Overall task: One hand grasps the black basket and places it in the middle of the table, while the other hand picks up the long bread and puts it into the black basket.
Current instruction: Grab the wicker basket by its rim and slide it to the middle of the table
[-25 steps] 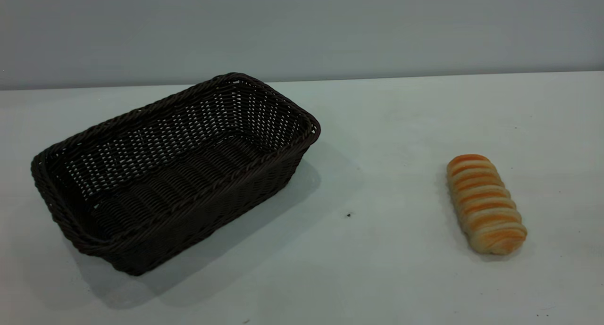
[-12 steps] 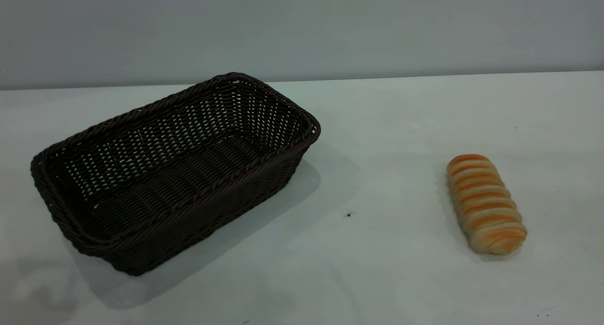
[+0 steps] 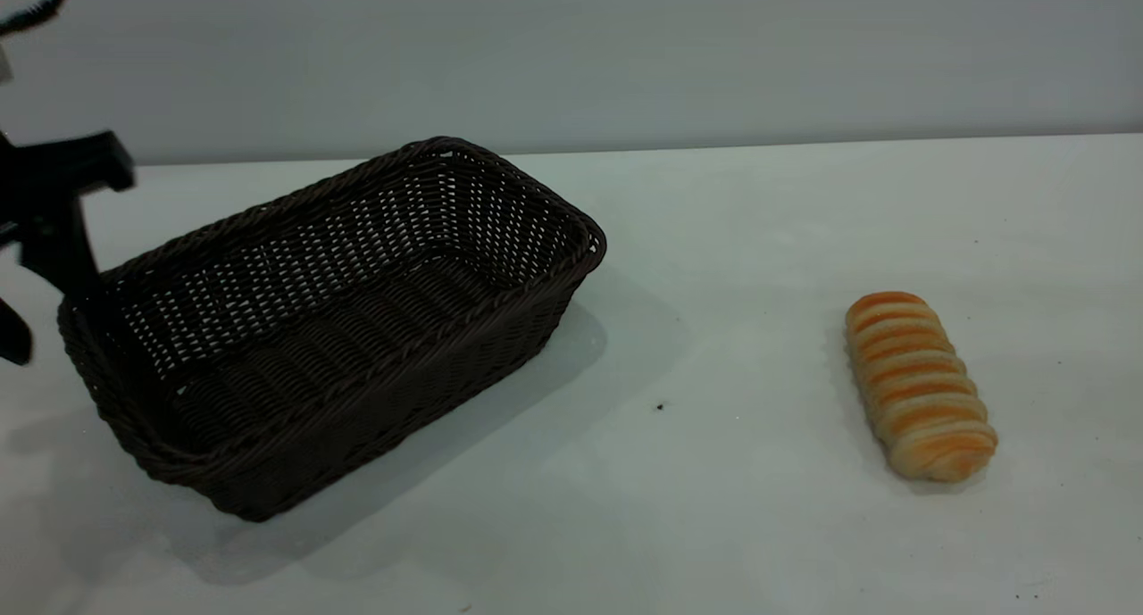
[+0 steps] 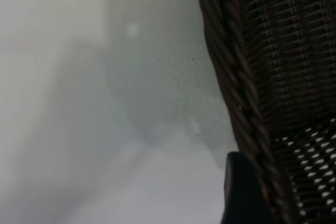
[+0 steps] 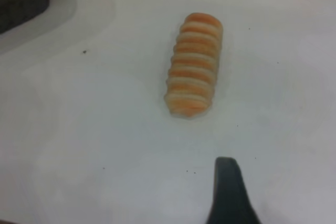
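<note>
Black fingers [image 3: 76,258] of the left gripper [image 3: 40,294] are seen at the left end of the basket [image 3: 339,320], spread apart — one reaching down at the braided rim, the other lower and outside the wall, so nothing is gripped yet. In the left wrist view one finger [image 4: 241,192] lies right against the woven wall [image 4: 273,77], though it cannot be told whether it is touching.

The step in hand is judged to be the grasp of the basket's short end. It would be done well if the rim were taken squarely between the fingers, one inside and one outside, before any closing; a grip on the flared open weave lower down might slip or tip the basket. A low drag or a slight lift toward the middle of the worktop [image 3: 732,240] would then be called for.

The bread [image 3: 920,387] lies well apart on the right side of the worktop, untouched. The right gripper is held above it — only one finger [image 5: 228,192] shows in its wrist view, so whether it is open cannot be told.
</note>
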Controlling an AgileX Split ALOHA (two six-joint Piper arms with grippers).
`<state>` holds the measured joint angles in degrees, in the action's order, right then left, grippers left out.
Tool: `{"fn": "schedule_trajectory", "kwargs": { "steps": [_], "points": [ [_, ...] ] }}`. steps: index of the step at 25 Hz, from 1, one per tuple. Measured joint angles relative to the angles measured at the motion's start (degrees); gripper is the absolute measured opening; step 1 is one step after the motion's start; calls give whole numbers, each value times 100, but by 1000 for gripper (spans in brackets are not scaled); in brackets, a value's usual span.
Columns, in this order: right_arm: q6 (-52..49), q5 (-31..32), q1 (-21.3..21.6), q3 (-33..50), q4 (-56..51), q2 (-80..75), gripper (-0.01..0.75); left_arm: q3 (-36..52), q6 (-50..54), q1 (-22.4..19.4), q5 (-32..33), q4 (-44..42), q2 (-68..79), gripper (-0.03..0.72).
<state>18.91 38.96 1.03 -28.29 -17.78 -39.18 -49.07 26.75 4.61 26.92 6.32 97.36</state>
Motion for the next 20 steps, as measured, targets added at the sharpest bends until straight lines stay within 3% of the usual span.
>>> {"fn": "schedule_trajectory", "kwargs": {
  "steps": [16, 20],
  "points": [
    [2, -41, 0, 0, 5, 0, 489, -48, 423, 52, -574, 42, 1175, 469],
    [2, -41, 0, 0, 5, 0, 489, -48, 422, 52, -956, 330, 1606, 402]
  ]
}}
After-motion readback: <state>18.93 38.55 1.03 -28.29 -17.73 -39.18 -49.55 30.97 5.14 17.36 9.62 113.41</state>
